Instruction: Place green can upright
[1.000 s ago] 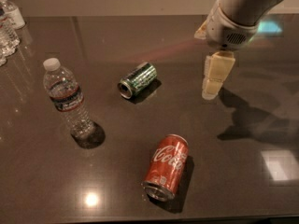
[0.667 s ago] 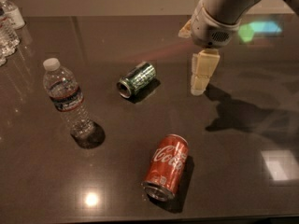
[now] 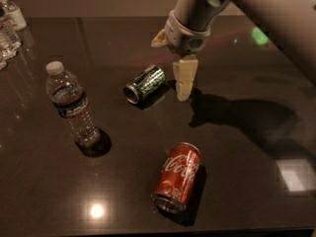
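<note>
Sweeping leftward over the dark table point(image 3: 123, 181), my arm point(image 3: 197, 14) now fills the upper right of the view, where a second ago it sat farther off to the right. That is the one change; nothing on the table has shifted. The water bottle point(image 3: 74, 105) stands upright well to the left of my jaws, beyond the thing I am after. The red can point(image 3: 177, 177) lies on its side below my jaws, nearer the camera and well apart from them, so I judge it no obstacle. The green can point(image 3: 144, 84) also lies on its side, just to the left of my jaws, with one silver end turned toward the bottle and the other end toward me. My gripper point(image 3: 184, 85) hangs just beside that nearer end, pointing down at the tabletop and, as far as I can see, not touching the can. Whether my jaws stand wide or narrow I cannot tell from this angle; I see nothing held in them.

For the task, the move means the reach is almost done but the grasp is not yet begun. I reckon the next move calls for getting my jaws across the can's body before tipping it onto an end. A careless nudge could set the round can rolling away.
</note>
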Available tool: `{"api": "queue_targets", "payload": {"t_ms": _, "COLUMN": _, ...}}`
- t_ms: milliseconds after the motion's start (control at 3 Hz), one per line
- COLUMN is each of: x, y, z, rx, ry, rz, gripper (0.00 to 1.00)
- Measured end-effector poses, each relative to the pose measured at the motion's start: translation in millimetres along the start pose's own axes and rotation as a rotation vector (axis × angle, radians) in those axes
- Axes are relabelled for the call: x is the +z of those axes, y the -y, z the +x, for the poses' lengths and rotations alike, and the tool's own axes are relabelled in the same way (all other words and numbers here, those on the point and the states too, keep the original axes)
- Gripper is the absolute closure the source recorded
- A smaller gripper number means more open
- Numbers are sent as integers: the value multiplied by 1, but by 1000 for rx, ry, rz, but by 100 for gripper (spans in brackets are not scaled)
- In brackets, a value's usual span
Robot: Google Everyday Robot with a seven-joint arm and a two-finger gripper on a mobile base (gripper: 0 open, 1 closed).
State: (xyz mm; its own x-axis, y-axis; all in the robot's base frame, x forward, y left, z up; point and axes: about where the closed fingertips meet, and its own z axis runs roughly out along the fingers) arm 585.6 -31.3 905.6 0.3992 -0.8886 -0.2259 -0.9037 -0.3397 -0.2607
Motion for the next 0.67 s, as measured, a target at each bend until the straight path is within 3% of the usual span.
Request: {"api": "queue_targets", "payload": {"t_ms": 667, "x": 54, "y": 33, "z": -38, "rx": -199, "ry": 20, "rz": -126, "gripper": 0}}
